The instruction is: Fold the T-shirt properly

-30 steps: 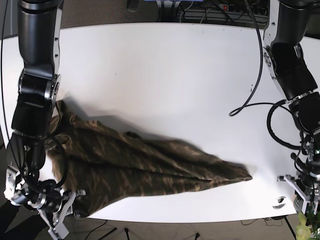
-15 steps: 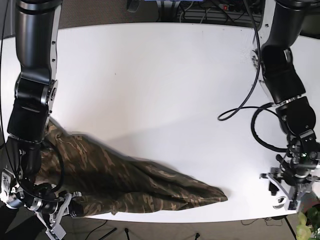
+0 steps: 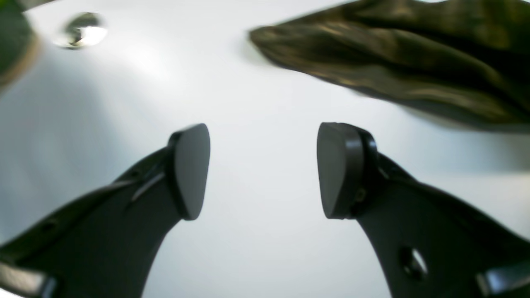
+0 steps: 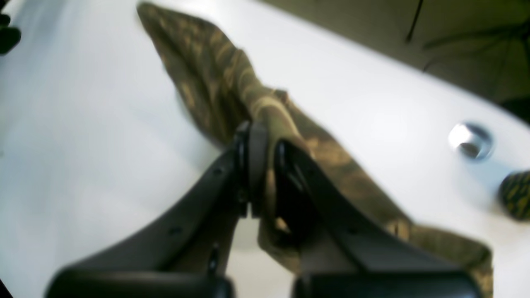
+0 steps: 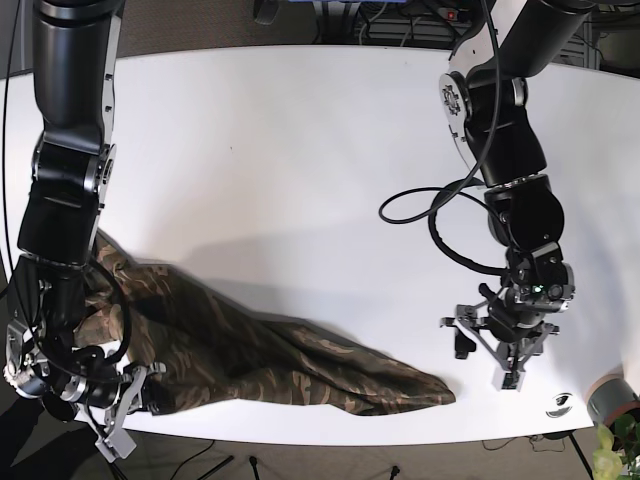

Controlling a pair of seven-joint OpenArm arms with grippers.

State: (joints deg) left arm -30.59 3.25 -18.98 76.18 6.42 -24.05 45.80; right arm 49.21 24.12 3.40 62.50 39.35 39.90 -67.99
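Left arm swung inward since earlier frames; left gripper [image 5: 492, 347] now over bare white table [image 5: 300, 150], nearer shirt tip, jaws spread wide, nothing between them. Camouflage T-shirt [image 5: 270, 355] dragged toward near table edge, bunched into long wedge, tip pointing at left gripper, still apart from it. Right gripper [image 4: 265, 165] at near left corner in base view, clamped on fold of shirt fabric. Small silver disc [image 5: 560, 405] on table near corner.

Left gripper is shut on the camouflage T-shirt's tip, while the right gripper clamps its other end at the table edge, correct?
Not quite. The left wrist view shows the left gripper open over bare table, short of the T-shirt. The right gripper does clamp it.
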